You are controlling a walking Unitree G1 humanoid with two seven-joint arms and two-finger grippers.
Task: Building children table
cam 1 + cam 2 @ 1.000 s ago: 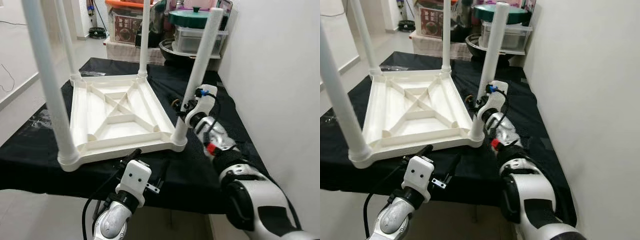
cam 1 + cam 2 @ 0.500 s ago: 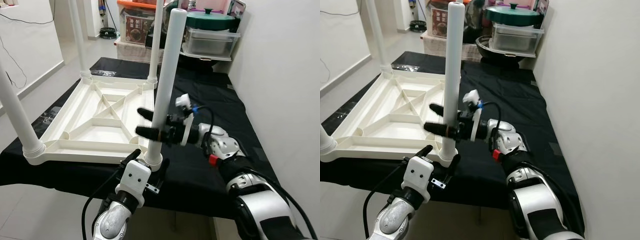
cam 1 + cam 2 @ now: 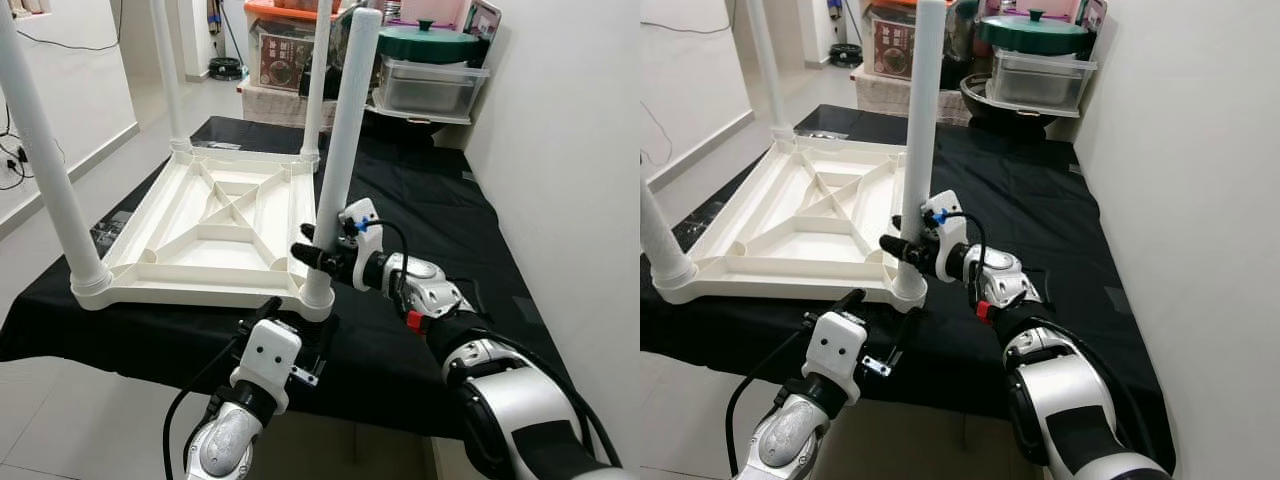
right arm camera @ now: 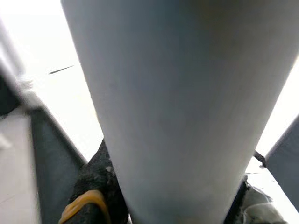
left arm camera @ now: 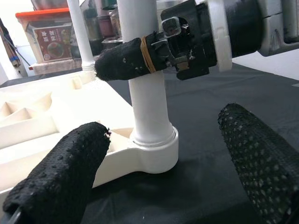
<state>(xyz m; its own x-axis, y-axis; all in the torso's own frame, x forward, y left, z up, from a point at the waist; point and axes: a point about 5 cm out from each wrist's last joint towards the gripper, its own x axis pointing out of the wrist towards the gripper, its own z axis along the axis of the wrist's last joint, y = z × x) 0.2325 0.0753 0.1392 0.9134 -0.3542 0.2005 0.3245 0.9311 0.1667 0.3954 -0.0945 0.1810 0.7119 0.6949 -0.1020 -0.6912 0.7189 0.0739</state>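
The right gripper (image 3: 316, 252) pinched the near-right table leg (image 3: 340, 150); the left gripper (image 3: 300, 325), jaws spread, hovered at 6 o'clock.

I'm seeing a cream-white table (image 3: 220, 225) with white legs (image 3: 338, 150) lying on a black cloth (image 3: 420, 210). I'm noting the right gripper (image 3: 312, 250) showing black fingers, an orange band (image 5: 146, 51), white casing; the left gripper's (image 5: 159, 154) fingers are showing black dotted texture. A green lid (image 3: 430, 42) is sitting behind.

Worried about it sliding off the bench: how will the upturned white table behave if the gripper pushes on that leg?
The table looks like thin ribbed plastic, so probably light and apt to slide on the cloth. Pushed by the right gripper, the tall leg may flex or lever its corner up.
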